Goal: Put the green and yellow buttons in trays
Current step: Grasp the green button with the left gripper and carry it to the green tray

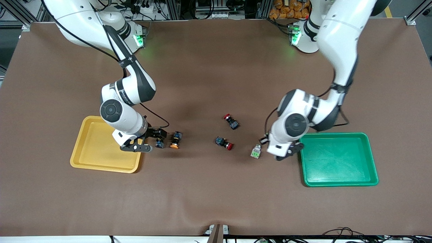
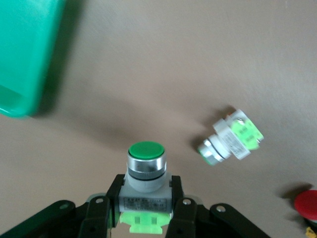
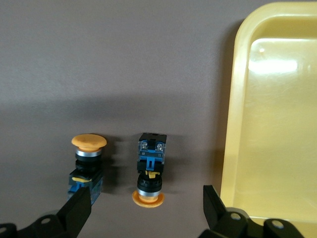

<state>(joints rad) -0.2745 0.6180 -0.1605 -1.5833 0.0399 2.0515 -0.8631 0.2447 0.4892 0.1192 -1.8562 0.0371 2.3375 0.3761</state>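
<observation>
My left gripper (image 2: 146,201) is shut on the white body of a green button (image 2: 145,154), held cap forward above the brown mat. In the front view that gripper (image 1: 284,153) hangs between the green tray (image 1: 339,182) and a second green button (image 1: 256,151), which lies on its side (image 2: 231,139); the held one is hidden under the hand. My right gripper (image 3: 144,204) is open beside the yellow tray (image 3: 237,124), and the cap of a lying yellow button (image 3: 150,166) is well below its fingers. The other yellow button (image 3: 87,161) lies beside that one. In the front view both (image 1: 160,142) (image 1: 175,140) lie beside the yellow tray (image 1: 81,162) at my right gripper (image 1: 154,138).
Two red-capped switches (image 1: 231,121) (image 1: 224,142) lie mid-table between the arms. One red cap (image 2: 307,206) shows at the edge of the left wrist view, and a corner of the green tray (image 2: 25,59) shows there too. A brown mat covers the table.
</observation>
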